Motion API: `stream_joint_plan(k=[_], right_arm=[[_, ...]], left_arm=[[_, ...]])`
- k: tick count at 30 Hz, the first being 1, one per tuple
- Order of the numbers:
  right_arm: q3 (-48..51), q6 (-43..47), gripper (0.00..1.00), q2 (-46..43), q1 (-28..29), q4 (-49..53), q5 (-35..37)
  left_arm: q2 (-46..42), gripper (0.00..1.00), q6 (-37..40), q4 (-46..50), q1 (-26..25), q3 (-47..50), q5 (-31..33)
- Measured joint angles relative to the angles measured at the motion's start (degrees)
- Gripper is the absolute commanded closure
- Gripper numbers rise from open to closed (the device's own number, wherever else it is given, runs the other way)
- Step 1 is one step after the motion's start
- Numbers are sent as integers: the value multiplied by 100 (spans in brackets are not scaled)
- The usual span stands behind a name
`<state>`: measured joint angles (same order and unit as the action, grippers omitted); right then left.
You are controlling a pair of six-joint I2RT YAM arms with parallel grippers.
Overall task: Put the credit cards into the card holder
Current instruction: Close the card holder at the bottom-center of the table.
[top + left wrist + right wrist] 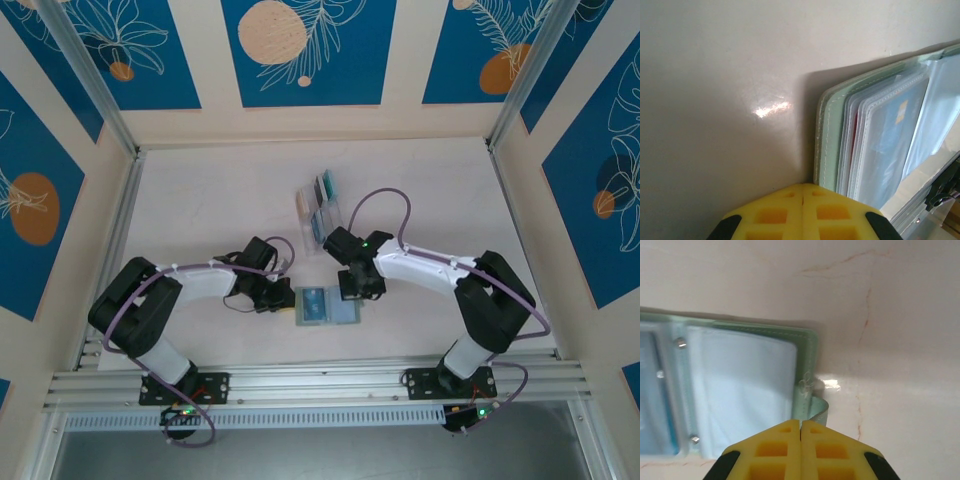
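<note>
- At the near middle of the table (200, 200), the holder (325, 306) lay open and flat between the two grippers.
- Print on the blue card (892, 135) in its left half was too blurred to read; a small yellow patch showed on it.
- Holder: sage-green cover with pale stitching and rounded corners. Clear pockets (867, 135) lay stacked inside, a red edge between them.
- Small metal rivets (681, 343) ran along the spine. A short green tab (817, 410) curled off the right edge.
- Left gripper (803, 194): yellow foam pads pressed together, empty, at the holder's left edge.
- Right gripper (800, 430): pads shut, empty, just by the tab.
- More cards (326, 190) stood on edge in a clear rack (312, 228) farther back.
- Table pale and glossy, with faint reddish veins.
</note>
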<state>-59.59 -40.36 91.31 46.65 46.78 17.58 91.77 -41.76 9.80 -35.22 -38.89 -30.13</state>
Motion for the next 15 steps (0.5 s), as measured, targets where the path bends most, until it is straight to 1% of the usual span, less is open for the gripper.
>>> stream_joint_plan(k=[2, 7, 10, 15], right_arm=[[-31, 31, 100, -214, 66, -87, -232], [-70, -59, 100, -551, 109, -782, -1182], [-72, -225, 100, -472, 131, -1386, -1784], [-61, -564, 100, 50, 177, -2577, -2710]], left_arm=[[22, 95, -50, -28, -4, 0, -17], [74, 95, -254, -90, -31, -7, -37], [155, 95, -387, -181, -83, -35, -63], [181, 95, -579, -380, -153, -63, -94]])
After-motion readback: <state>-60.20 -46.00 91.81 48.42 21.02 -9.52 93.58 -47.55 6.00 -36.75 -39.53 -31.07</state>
